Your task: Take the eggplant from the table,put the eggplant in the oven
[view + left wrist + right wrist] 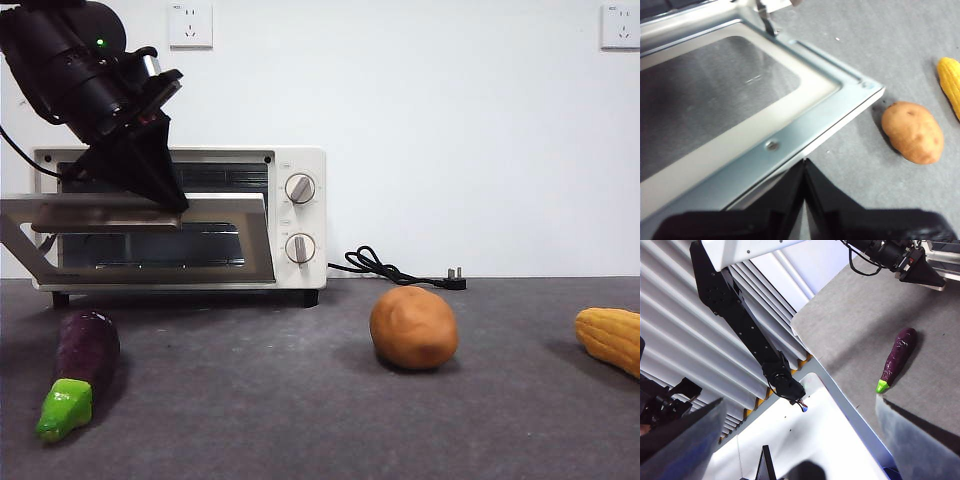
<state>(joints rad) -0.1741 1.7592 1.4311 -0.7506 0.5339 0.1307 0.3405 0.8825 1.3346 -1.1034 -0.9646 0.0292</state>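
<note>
Even, bright light fills the front view, with the white wall behind nearly washed out. The round brown potato [414, 327] and the dark purple eggplant with green stem cap [76, 368] cast soft, short shadows on the matte dark grey table [300, 400], suggesting diffuse light from above. The eggplant's skin carries small glossy highlights. In the left wrist view, the open glass-window door of the cream-white toaster oven [740, 105] shows faint streaks of glare, and the picture is slightly soft. In the right wrist view, the near jaws are blurred and translucent, and white surfaces below are overexposed.
</note>
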